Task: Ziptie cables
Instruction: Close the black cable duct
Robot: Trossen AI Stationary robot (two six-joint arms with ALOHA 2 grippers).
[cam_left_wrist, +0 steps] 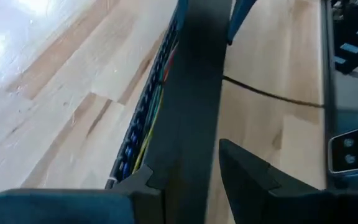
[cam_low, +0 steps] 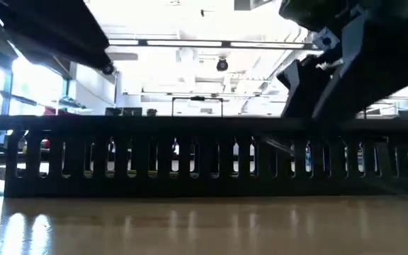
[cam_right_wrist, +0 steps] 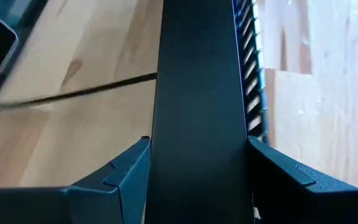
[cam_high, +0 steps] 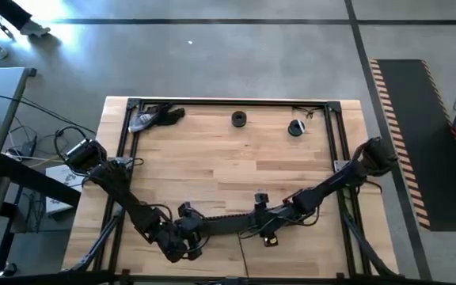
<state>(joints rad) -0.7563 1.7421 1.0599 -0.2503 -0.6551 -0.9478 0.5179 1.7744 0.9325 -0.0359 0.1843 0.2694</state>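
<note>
The counter (cam_high: 228, 166) is pale butcher-block wood, its planks running lengthwise, framed by a black metal rail along the far edge and both sides. It stands on a grey concrete floor (cam_high: 212, 55) crossed by dark seams; a black mat with an orange-striped border (cam_high: 414, 134) lies beyond the right side.

Along the near edge lies a long black slotted channel (cam_high: 226, 223), with both arms bent down to it. The left pincer (cam_high: 187, 231) sits at the channel's left end, and in its wrist view its two dark fingers (cam_left_wrist: 253, 180) straddle the channel's black cover, closed against it. The right pincer (cam_high: 269, 218) straddles the channel further right, gripping the cover on both sides in the same way.

The cables (cam_left_wrist: 146, 118) lie inside the channel, showing as thin yellowish and reddish strands behind the slotted wall (only the left wrist view catches them). A single dark line (cam_left_wrist: 272, 94) crosses the wood beside the channel.

Near the far edge sit two small black round parts (cam_high: 238, 119) and a clear plastic bag of black zip ties by the far left corner. The low view looks through the slots into a bright room with ceiling strip lights (cam_low: 190, 44).
</note>
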